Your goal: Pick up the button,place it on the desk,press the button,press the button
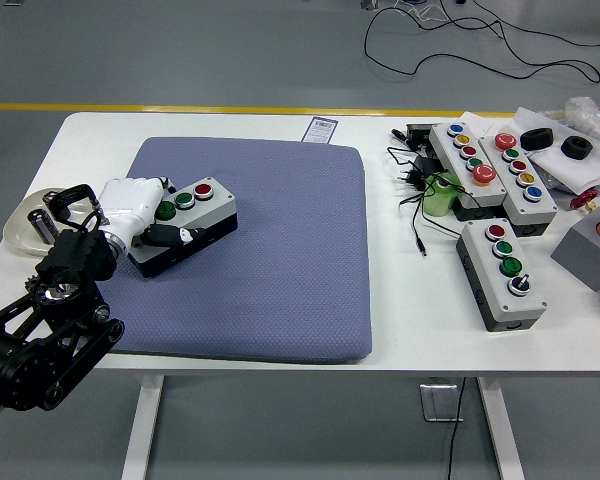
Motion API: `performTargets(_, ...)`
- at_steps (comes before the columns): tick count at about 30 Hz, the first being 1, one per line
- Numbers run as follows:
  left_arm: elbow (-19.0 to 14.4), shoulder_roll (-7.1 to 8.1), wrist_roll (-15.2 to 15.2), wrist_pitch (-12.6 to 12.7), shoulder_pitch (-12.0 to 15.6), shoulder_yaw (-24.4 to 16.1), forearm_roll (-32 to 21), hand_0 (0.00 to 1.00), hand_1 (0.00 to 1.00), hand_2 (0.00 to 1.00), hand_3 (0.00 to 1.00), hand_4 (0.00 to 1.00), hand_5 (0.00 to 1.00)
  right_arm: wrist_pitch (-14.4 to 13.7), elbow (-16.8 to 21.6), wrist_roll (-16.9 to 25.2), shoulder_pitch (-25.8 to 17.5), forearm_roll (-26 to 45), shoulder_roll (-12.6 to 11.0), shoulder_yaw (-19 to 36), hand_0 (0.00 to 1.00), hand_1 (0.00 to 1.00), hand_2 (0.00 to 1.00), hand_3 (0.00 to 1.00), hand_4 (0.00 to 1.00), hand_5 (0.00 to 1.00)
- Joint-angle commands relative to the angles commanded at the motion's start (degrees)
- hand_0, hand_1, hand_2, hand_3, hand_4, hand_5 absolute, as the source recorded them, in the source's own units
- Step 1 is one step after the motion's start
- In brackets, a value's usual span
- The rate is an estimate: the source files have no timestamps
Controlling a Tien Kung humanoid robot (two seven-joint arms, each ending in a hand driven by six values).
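Matt blue cloth pad (270,250), glossy plastic button box (185,225).

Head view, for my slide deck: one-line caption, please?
Left hand grips a three-button control box on the blue pad; more button boxes lie right.

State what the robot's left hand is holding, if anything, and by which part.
The left hand grips the button box at its left end, fingers wrapped along its near side, on the blue mat.

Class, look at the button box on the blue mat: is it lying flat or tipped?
Cannot tell for sure. The button box is gripped at its left end by the left robot hand over the blue mat, buttons facing up.
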Motion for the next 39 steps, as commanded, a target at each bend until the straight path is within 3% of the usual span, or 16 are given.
performTargets(3,1.24,1.06,-4.87,1.73,-0.67,1.27,-0.34,0.006,0.002,0.002,0.117,0.749,0.193,0.00,0.00,-0.05,0.02,-0.04,0.03,-0.02,0.660,0.666,0.686,0.590,0.423,0.261)
performTargets(4,1.56,1.32,-6.35,2.24,-0.77,1.45,-0.91,0.009,0.002,0.002,0.101,0.908,0.249,0.01,0.00,-0.06,0.02,-0.05,0.03,-0.04,0.660,0.666,0.686,0.590,0.423,0.261)
performTargets(12,3.35,3.89,-18.55,8.84,-1.17,2.13,-8.61,0.010,0.002,0.002,0.093,0.924,0.263,0.01,0.00,-0.09,0.03,0.08,0.10,-0.15,0.660,0.666,0.685,0.590,0.423,0.262)
performTargets(17,3.26,6.13,-25.90,10.83,-1.70,4.17,-12.46,0.011,0.002,0.002,0.088,0.927,0.298,0.05,0.00,-0.15,0.00,-0.10,0.16,-0.17,0.660,0.666,0.686,0.589,0.422,0.262)
performTargets(21,2.64,8.26,-30.52,11.54,-2.24,7.23,-11.25,0.011,0.002,0.002,0.088,0.927,0.298,0.05,0.00,-0.16,-0.03,0.01,0.19,-0.22,0.660,0.666,0.686,0.589,0.422,0.262)
performTargets(27,1.55,10.00,-33.58,13.27,-3.43,11.65,-7.29,0.015,0.002,0.002,0.088,0.921,0.314,0.11,0.00,-0.26,-0.09,-0.33,0.25,-0.17,0.658,0.666,0.686,0.590,0.422,0.262)
performTargets(39,2.46,9.83,-36.66,17.39,-5.07,15.21,-8.97,0.023,0.002,0.002,0.089,0.905,0.318,0.13,0.00,-0.44,-0.16,-0.63,0.51,-0.18,0.659,0.666,0.686,0.590,0.422,0.261)
